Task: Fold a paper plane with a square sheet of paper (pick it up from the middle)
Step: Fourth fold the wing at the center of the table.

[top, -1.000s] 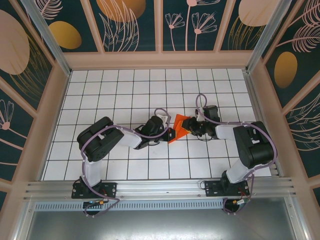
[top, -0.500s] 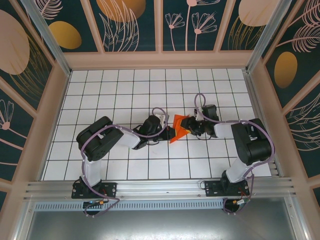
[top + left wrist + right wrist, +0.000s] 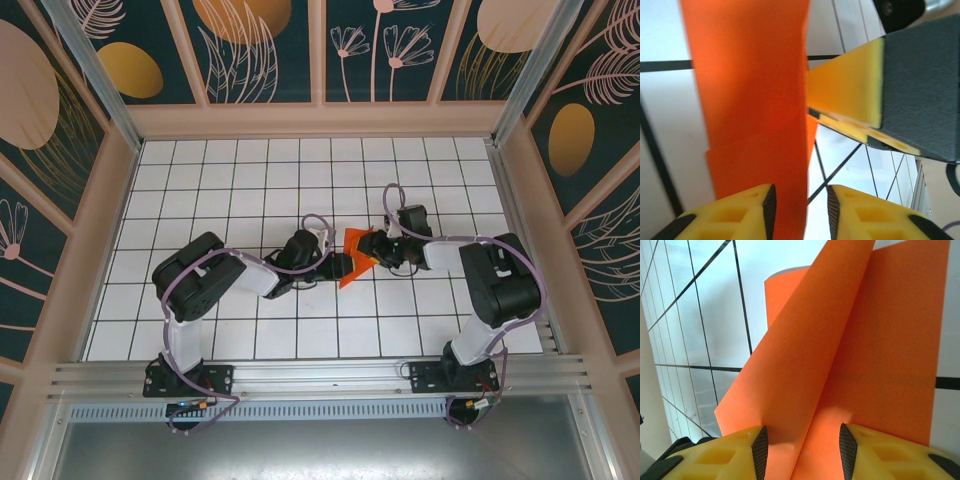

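- Paper (image 3: 356, 258), partly folded, is sitting between both hands.
- Left hand (image 3: 800, 192) is just letting go, fingers parted.
- Right hand (image 3: 800, 434), half-open, is straddling the fold; regrip likely.

2 black-and-white arms (image 3: 200, 280), lilac cables (image 3: 166, 305); left hand (image 3: 800, 212) and right hand (image 3: 802, 452) carry yellow fingers with black ribbed pads (image 3: 730, 220).

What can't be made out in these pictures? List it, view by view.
- Top view: the folds of the square sheet of paper are too small to read and partly covered by the left gripper and right gripper.
- Left wrist view: the paper's full outline is cut off by the top and bottom edges and blurred close up.
- Right wrist view: the paper's lower end is cut off by the bottom edge, between the pads.
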{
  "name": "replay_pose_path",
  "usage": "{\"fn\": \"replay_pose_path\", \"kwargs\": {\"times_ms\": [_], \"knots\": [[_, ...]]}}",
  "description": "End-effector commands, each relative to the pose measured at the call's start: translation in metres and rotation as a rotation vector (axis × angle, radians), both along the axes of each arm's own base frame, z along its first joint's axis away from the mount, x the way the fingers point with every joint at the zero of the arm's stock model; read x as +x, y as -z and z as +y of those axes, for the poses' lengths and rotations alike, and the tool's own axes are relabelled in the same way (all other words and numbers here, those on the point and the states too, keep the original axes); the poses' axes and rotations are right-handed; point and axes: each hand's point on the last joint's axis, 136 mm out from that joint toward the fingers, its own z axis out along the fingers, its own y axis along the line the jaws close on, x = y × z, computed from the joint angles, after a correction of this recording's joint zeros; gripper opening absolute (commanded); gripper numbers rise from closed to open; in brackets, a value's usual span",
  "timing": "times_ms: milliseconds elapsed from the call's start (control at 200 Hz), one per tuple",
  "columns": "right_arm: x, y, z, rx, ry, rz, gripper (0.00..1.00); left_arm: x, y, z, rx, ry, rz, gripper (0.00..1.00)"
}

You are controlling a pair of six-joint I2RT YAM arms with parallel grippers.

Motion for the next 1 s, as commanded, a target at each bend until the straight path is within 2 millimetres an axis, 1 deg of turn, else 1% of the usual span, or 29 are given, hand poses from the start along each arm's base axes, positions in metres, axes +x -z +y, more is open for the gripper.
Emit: {"fn": "replay_pose_path", "kwargs": {"times_ms": [0, 60, 175, 305, 465, 580, 731, 821, 891, 996], "knots": [[-0.012, 0.035, -0.016, -0.127, 0.030, 0.097, 0.46, 0.005, -0.010, 0.014, -0.008, -0.058, 0.020, 0.43], [-0.014, 0.038, -0.018, -0.142, 0.038, 0.112, 0.46, 0.006, -0.013, 0.018, -0.008, -0.072, 0.024, 0.47], [-0.015, 0.043, -0.021, -0.173, 0.049, 0.130, 0.47, 0.010, -0.023, 0.023, -0.005, -0.102, 0.002, 0.47], [-0.017, 0.050, -0.023, -0.213, 0.053, 0.150, 0.47, 0.016, -0.031, 0.025, -0.005, -0.130, -0.027, 0.43], [-0.019, 0.056, -0.022, -0.264, 0.044, 0.164, 0.49, 0.017, -0.041, 0.020, -0.008, -0.098, -0.067, 0.39], [-0.021, 0.061, -0.021, -0.285, 0.037, 0.174, 0.50, 0.018, -0.034, 0.018, 0.039, -0.080, -0.060, 0.35], [-0.023, 0.066, -0.023, -0.321, 0.039, 0.196, 0.53, 0.011, -0.040, 0.001, -0.008, -0.005, -0.064, 0.31], [-0.025, 0.069, -0.024, -0.344, 0.043, 0.209, 0.56, 0.011, -0.040, -0.003, -0.019, 0.004, -0.065, 0.27], [-0.026, 0.071, -0.025, -0.355, 0.048, 0.219, 0.58, 0.011, -0.036, -0.005, -0.014, 0.009, -0.056, 0.23], [-0.027, 0.074, -0.027, -0.363, 0.054, 0.235, 0.60, 0.011, -0.025, -0.006, 0.014, 0.014, -0.032, 0.16]]}}
